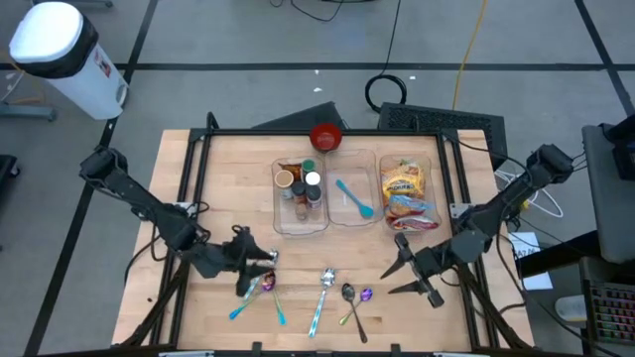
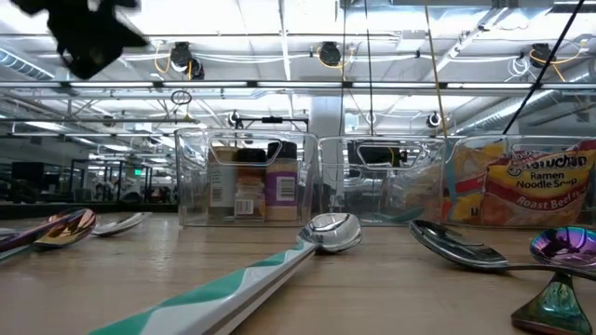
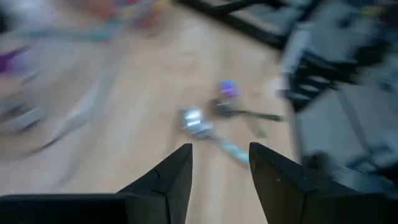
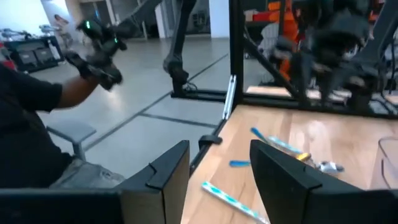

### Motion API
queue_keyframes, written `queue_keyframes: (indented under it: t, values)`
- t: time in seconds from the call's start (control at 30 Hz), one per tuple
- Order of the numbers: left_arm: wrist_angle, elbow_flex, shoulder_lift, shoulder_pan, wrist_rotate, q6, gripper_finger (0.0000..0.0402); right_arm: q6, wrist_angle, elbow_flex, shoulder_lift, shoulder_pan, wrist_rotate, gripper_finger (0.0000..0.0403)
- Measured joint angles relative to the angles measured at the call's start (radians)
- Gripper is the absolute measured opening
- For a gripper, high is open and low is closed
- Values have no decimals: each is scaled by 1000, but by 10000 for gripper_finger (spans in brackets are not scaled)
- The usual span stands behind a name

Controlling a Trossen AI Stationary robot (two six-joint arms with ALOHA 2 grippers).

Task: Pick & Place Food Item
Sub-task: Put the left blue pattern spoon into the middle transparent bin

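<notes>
The left gripper [image 1: 260,270] hovered released and empty at the worktop's [image 1: 218,178] seven o'clock, near the spoons [image 1: 324,283]. The right gripper [image 1: 409,270], also released, hung at four o'clock, below the ramen packet [image 1: 404,182] lying in its clear bin [image 1: 434,159] at one o'clock.

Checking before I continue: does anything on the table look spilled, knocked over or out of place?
Nothing is spilled or damaged. The spoons lie loose at mixed angles along the near edge, while the ramen packets and spice jars sit in their clear bins.

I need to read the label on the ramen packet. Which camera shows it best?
The low view: the ramen packet faces the camera through its clear bin, lettering readable. The high view shows it from above, small. Neither wrist view shows it.
</notes>
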Motion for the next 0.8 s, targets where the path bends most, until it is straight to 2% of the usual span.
queue_keyframes:
  t: [0.1, 0.23, 0.3, 0.57, 0.8]
  values:
    - [-169, 0, 4, 11, -58, -181, 168, -3, 2, 0, 1, 6, 2, 160]
    - [-338, -2, 85, 46, -54, -365, 168, -3, 1, 0, 0, 6, 3, 160]
    - [-378, -4, 112, 56, -55, -385, 168, -3, -3, 0, 0, 6, 2, 160]
    - [-341, -2, 243, 124, -9, -350, 168, -3, -6, 0, 0, 6, 2, 160]
    - [-327, -3, 338, 186, 107, -348, 168, -3, -8, 0, 0, 6, 2, 160]
